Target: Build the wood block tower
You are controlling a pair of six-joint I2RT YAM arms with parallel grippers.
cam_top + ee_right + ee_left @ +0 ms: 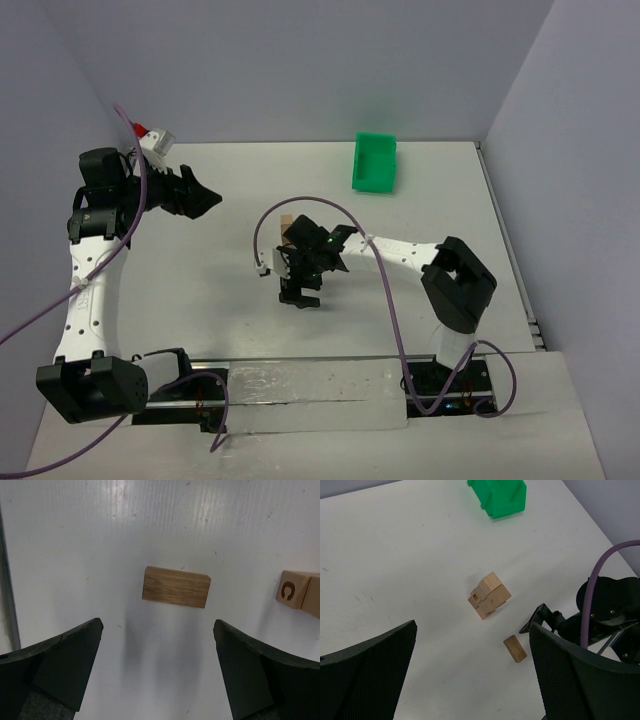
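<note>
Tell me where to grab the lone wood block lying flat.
Probably the two short ends of the lone block, from straight above: it lies flat, apart from the other blocks, and the open right tool has its fingers in line with them.

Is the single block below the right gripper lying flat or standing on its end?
Lying flat: the block rests lengthwise on the table.

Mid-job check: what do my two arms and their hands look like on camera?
The left arm and right arm have white perforated links, black joint housings and a looping purple cable each. The left hand and right hand have broad black fingers; the left's show fine mesh texture.
</note>
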